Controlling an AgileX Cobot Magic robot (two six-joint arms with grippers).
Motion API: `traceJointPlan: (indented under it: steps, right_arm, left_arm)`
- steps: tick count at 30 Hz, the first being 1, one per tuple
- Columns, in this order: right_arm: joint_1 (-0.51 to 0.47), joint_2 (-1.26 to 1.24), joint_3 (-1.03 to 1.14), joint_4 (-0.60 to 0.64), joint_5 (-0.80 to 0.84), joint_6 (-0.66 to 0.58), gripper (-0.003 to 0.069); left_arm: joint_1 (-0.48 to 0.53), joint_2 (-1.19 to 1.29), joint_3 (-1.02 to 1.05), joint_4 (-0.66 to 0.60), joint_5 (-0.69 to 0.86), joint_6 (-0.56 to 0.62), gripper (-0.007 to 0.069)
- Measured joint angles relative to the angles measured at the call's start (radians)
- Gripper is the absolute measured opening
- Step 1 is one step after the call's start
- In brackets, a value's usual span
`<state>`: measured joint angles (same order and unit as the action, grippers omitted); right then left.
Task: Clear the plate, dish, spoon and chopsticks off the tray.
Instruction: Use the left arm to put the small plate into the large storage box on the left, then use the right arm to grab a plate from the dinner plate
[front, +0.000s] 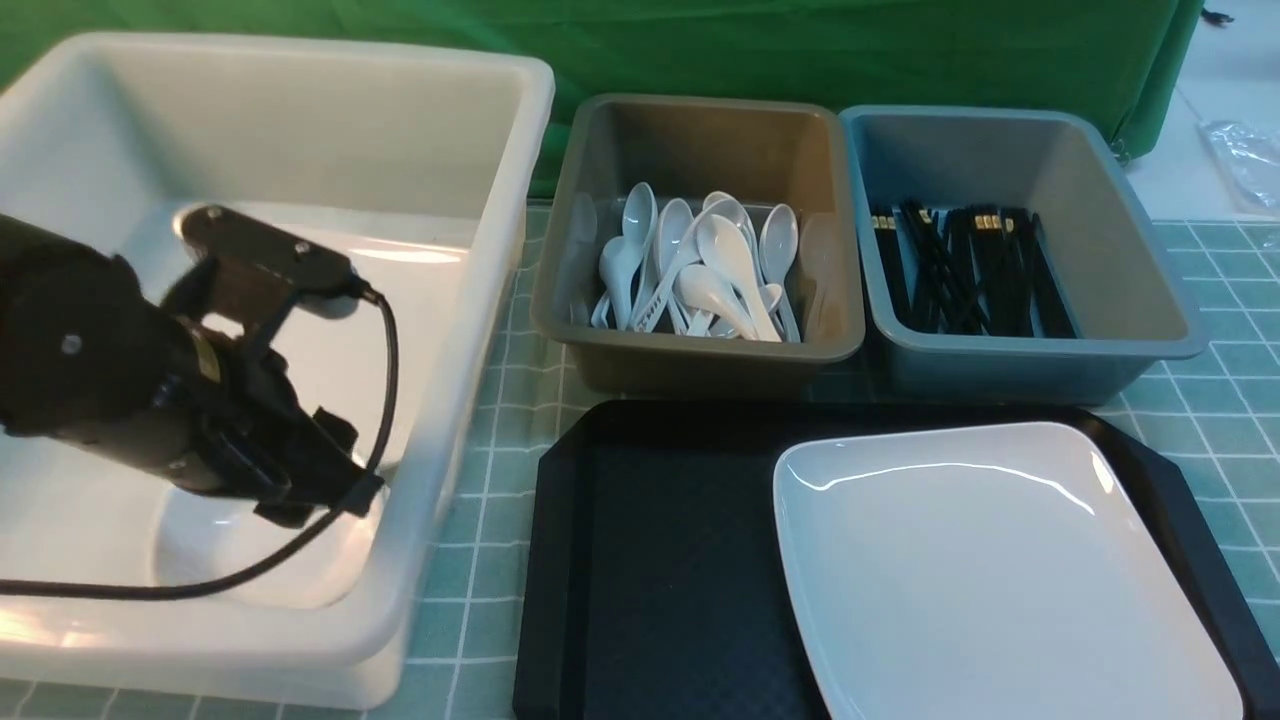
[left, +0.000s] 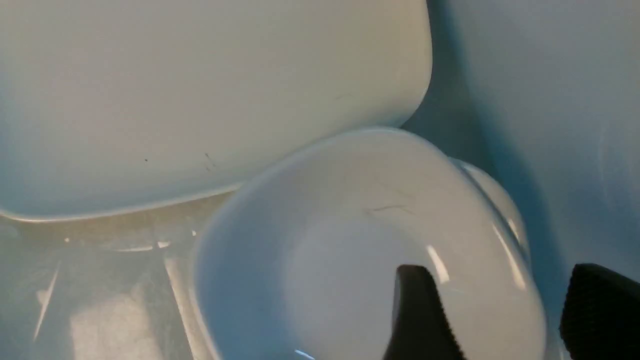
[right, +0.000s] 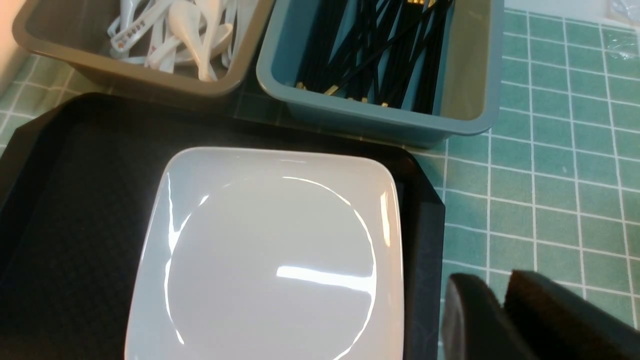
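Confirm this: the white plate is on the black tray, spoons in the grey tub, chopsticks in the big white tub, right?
One slip: the front view shows the chopsticks in the blue tub instead. The plate is on the tray and the spoons in the grey tub.

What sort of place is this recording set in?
Probably a staged canteen dish-return station in a lab: a grey tub of spoons and a blue tub of chopsticks behind a black tray, on a gridded green mat, before a green cloth backdrop.

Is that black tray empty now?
Not empty: the large white plate lies on the tray, on its right half; nothing else shows there.
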<state>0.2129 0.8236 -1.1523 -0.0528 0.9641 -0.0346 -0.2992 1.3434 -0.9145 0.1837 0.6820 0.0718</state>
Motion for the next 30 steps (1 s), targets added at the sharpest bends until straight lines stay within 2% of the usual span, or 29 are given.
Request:
traceJointPlan:
  steps: [1,3,6,8,9,10,12,13,14,17,21,22,26,30]
  right_arm:
    - [0.0,0.0,0.0,0.0,0.0,0.0,0.0144]
    - [0.0,0.0,0.0,0.0,0.0,0.001,0.0144]
    - [0.0,0.0,0.0,0.001,0.0,0.008,0.0144]
    - [0.0,0.0,0.0,0.001,0.0,0.019,0.0144]
    - [0.0,0.0,0.0,0.001,0.001,0.022,0.0144]
    - [0.0,0.0,0.0,0.001,0.001,0.022,0.0144]
    - [0.0,0.0,0.0,0.001,0.002,0.022,0.0144]
    - [0.0,0.0,0.0,0.001,0.003,0.022,0.0144]
    - [0.0,0.0,0.0,0.001,0.004,0.023,0.0144]
    - [0.0,0.0,0.0,0.001,0.004,0.023,0.0144]
    - [0.0,0.0,0.0,0.001,0.004,0.023,0.0144]
    - [0.0,0.0,0.0,0.001,0.004,0.023,0.0144]
    - [0.0,0.0,0.0,0.001,0.006,0.023,0.0144]
    - [0.0,0.0,0.0,0.001,0.007,0.023,0.0144]
  left_arm:
    - [0.0,-0.024,-0.015,-0.009,0.007,0.002,0.0447]
    - [0.0,-0.053,-0.032,-0.017,0.014,0.001,0.048]
    - [0.0,-0.078,-0.046,-0.033,0.019,-0.001,0.0484]
    - [0.0,-0.104,-0.061,-0.085,0.026,-0.001,0.0459]
    - [0.0,-0.121,-0.074,-0.17,0.03,0.011,0.0402]
    - [0.0,-0.123,-0.077,-0.184,0.031,0.02,0.0393]
    - [-0.015,-0.129,-0.099,-0.355,0.049,0.107,0.0236]
    - [-0.021,-0.129,-0.103,-0.391,0.052,0.118,0.0203]
    - [-0.055,-0.12,-0.123,-0.461,0.072,0.139,0.0078]
    - [-0.105,-0.096,-0.155,-0.46,0.101,0.109,0.0023]
    - [-0.127,-0.043,-0.205,-0.333,0.172,-0.048,0.0006]
    - [-0.127,-0.043,-0.206,-0.328,0.174,-0.052,0.0006]
    - [-0.078,-0.028,-0.222,-0.289,0.199,-0.091,0.0006]
    - [-0.023,-0.028,-0.226,-0.338,0.208,-0.072,0.0008]
